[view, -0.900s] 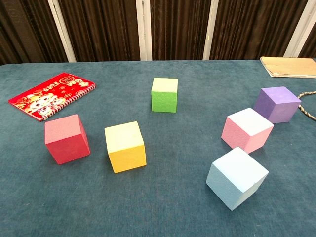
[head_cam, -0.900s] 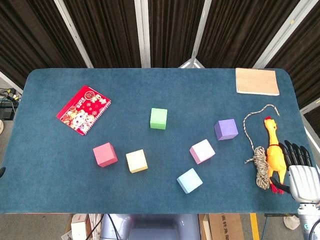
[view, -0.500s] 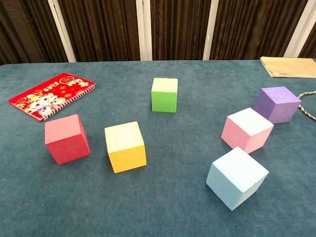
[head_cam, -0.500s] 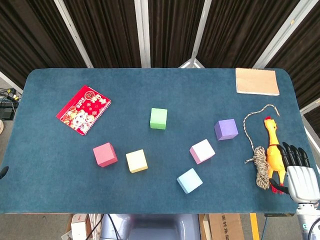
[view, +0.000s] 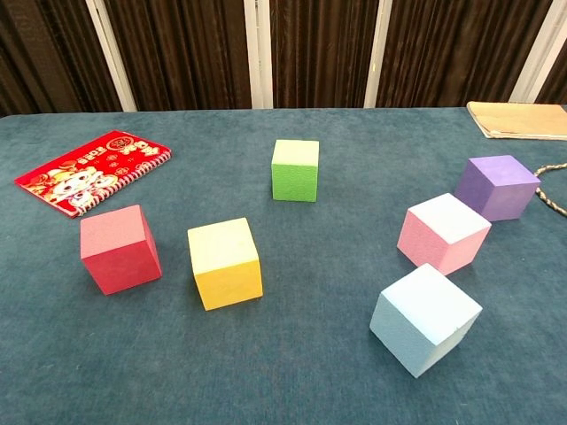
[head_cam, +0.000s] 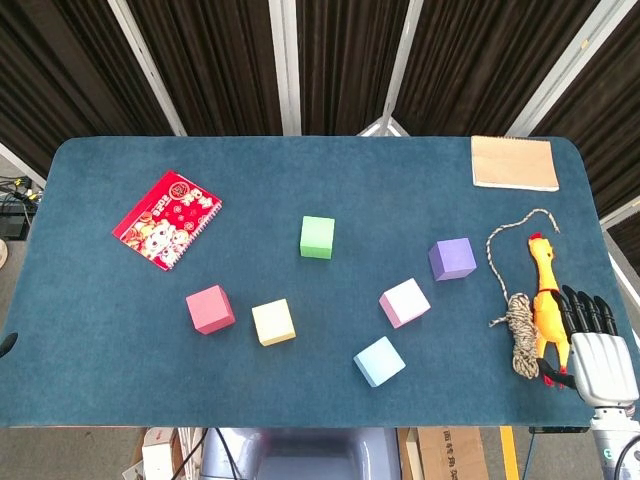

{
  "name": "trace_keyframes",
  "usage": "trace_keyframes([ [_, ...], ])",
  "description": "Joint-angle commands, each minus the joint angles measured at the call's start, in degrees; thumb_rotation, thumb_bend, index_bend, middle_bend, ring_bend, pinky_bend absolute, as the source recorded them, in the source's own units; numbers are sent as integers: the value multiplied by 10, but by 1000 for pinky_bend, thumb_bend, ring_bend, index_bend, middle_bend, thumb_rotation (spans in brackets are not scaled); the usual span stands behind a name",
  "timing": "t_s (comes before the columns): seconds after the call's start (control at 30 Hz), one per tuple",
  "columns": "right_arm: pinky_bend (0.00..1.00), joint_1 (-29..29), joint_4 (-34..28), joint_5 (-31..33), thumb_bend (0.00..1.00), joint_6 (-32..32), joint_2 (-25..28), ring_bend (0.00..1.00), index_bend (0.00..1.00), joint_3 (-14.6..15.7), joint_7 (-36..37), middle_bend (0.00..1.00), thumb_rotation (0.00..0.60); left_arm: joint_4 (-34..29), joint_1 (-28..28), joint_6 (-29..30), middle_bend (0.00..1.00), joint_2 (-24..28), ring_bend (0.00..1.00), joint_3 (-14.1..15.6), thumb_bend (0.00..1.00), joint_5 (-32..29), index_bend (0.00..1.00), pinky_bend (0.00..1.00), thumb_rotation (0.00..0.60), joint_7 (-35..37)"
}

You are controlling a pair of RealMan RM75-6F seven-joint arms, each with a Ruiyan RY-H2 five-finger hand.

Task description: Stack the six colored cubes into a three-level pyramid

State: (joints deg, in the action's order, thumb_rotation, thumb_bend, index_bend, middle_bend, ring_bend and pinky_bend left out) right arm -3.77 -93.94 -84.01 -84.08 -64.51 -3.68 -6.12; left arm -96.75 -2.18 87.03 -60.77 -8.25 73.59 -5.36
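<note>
All six cubes sit loose and well apart on the blue table: red cube and yellow cube on the left, green cube further back in the middle, pink cube, light blue cube and purple cube on the right, nothing stacked yet. They look like matte foam blocks to me, so probably light, a bit squishy and not slippery, and I'd pinch one across two opposite flat sides, not the corners, and go easy so it doesn't tip. The right hand is at the table's right edge just beside the rubber chicken, fingers stretched out and holding nothing, and only a fingertip of the left hand is visible, at the left edge of the head view.
</note>
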Motion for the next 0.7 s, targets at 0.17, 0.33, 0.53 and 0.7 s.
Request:
trace_keyframes([
  [0.17, 0, 3, 0, 8, 185, -2, 4, 28, 50, -2, 4, 63, 600, 3, -8, -20, 71, -3, 14, -2, 198, -12, 54, 27, 600, 2],
  [0.33, 0, 6, 0, 9, 185, -7, 6, 28, 50, -4, 9, 63, 600, -4, -20, -26, 119, -22, 15, -16, 183, -34, 84, 74, 600, -5],
  [0.53, 0, 4, 2, 12, 186, -2, 3, 28, 50, -5, 12, 63, 600, -34, -82, -119, 117, -27, 15, -53, 159, -118, 96, 43, 600, -48],
  [0.7, 0, 3, 2, 14, 186, 1, 3, 28, 50, -5, 12, 63, 600, -56, -115, -170, 119, -12, 15, -63, 143, -169, 101, 7, 600, -82],
])
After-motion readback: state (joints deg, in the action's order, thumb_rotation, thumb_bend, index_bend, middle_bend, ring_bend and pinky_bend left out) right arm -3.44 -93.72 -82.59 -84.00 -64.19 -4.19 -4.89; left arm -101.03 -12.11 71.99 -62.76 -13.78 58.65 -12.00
